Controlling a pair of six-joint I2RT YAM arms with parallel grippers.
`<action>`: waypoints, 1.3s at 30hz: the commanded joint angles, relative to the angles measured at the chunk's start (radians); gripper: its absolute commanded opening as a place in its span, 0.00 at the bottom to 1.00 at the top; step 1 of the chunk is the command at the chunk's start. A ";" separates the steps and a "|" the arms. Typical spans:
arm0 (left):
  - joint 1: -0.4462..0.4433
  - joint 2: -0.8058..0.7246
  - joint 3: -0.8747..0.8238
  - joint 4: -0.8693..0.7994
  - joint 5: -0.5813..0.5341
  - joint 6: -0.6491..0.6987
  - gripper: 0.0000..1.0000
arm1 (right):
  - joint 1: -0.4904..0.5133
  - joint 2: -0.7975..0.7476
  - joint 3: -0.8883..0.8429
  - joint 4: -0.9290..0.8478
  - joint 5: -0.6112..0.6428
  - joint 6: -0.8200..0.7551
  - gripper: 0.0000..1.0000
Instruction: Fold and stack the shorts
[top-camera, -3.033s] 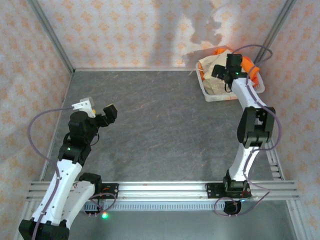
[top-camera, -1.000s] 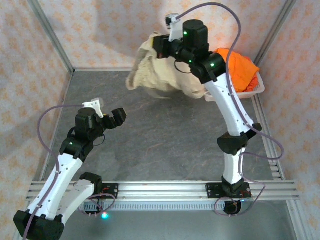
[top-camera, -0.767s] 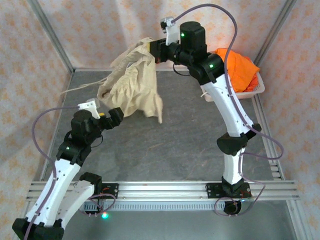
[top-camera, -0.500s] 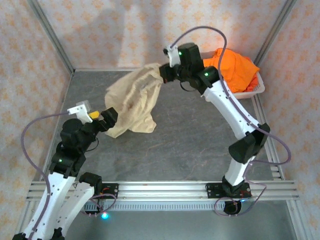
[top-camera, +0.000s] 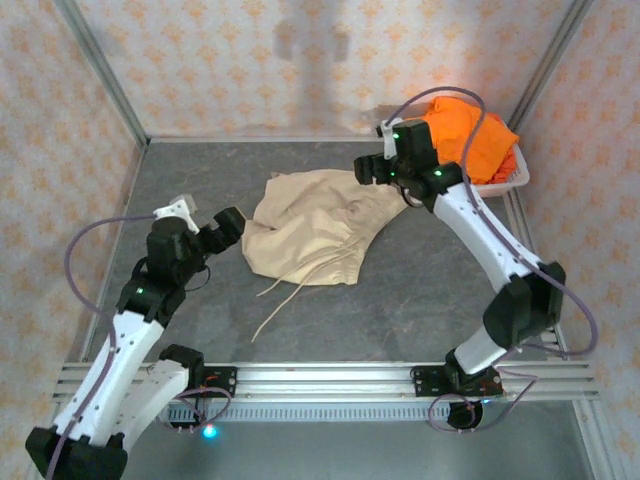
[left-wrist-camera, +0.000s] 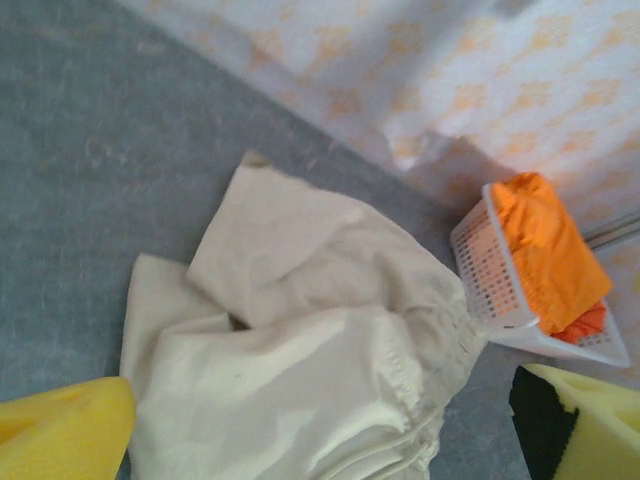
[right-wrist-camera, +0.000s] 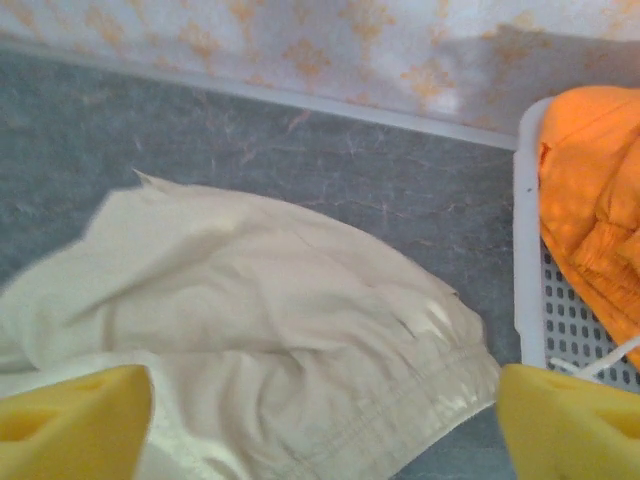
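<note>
Shorts (top-camera: 315, 235), pale beige, lie crumpled and unfolded.

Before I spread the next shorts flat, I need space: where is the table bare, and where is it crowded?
Bare: the near-right table between the beige shorts, the right arm and the front rail; the far-left corner behind the left gripper. Crowded: the far-right corner, with the basket of orange shorts and the right gripper beside it.

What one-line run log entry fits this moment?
beige shorts: rumpled on table | orange shorts: in basket | left claw: open, empty | right claw: open, empty, near beige shorts
</note>
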 joint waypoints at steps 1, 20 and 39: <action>-0.010 0.054 -0.014 -0.004 -0.032 -0.088 0.96 | 0.005 -0.131 -0.091 0.000 -0.029 0.124 0.93; -0.059 0.513 -0.022 0.150 0.003 -0.153 0.91 | 0.274 -0.127 -0.711 0.228 0.031 0.455 0.71; -0.059 0.586 0.000 0.150 -0.040 -0.107 0.91 | 0.293 0.025 -0.680 0.306 0.043 0.594 0.04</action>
